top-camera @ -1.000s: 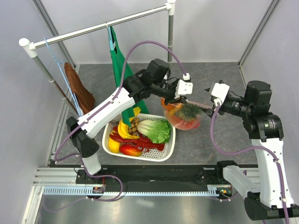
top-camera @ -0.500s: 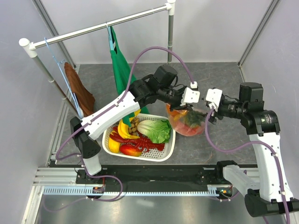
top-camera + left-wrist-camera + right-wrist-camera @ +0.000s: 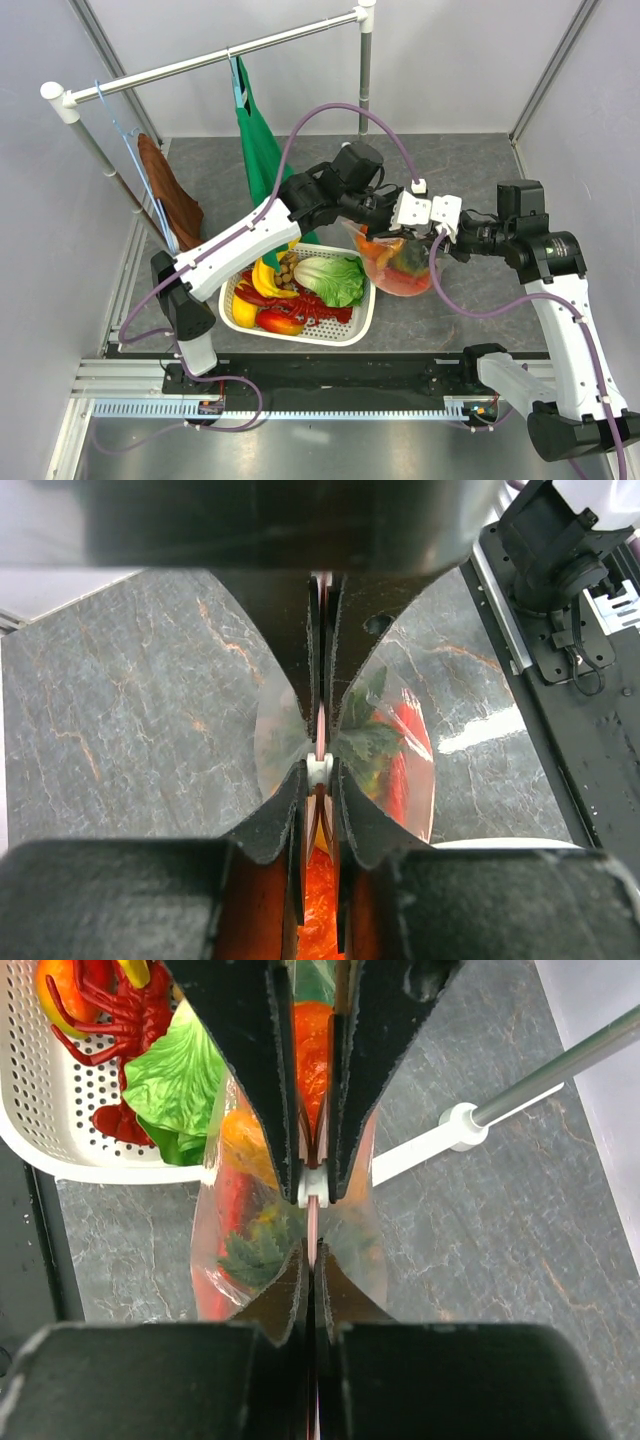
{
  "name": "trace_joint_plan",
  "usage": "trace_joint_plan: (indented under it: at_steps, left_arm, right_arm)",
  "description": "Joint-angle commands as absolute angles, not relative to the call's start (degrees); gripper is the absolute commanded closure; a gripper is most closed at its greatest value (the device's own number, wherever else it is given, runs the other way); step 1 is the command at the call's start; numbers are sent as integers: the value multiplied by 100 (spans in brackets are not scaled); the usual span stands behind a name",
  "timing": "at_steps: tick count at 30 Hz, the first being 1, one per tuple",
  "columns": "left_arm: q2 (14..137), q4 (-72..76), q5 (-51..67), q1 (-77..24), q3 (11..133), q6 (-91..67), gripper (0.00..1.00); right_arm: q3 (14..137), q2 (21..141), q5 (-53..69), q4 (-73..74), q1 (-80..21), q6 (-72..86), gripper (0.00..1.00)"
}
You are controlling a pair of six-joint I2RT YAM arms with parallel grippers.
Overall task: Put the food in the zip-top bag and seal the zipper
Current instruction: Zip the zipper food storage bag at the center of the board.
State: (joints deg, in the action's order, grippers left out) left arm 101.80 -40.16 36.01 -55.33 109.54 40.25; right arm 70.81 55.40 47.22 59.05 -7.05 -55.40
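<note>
Now left gripper [image 3: 318, 768] and right gripper [image 3: 313, 1192] pinch the zipper [image 3: 313, 1228]; uneven pulling could drop the bag [image 3: 398, 268] beside the basket [image 3: 362, 322].

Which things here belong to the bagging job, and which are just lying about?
Job: zip-top bag, its zipper, bagged food, loose food in the basket, left gripper, right gripper, both shut on the zipper.
Lying about: green cloth, brown cloth, hanging rail.

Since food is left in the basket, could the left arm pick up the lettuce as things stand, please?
Probably not: the lettuce lies uncovered nearby, but the left end effector is shut on the zipper.
</note>
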Motion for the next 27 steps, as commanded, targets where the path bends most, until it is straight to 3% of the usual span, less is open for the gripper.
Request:
trace_joint_plan:
  at_steps: [1, 15, 27]
  left_arm:
    - [9880, -3692, 3472, -5528, 10811, 4034, 98]
    - [9001, -3656, 3410, -4273, 9783, 3805, 98]
    - [8745, -3850, 3261, -3753, 9598, 4025, 98]
  right_arm:
    - [7128, 5441, 4518, 5977, -729, -5572, 100]
    - [6996, 5256, 4026, 5898, -721, -5265, 100]
    - [7189, 5273, 3578, 5801, -721, -4983, 100]
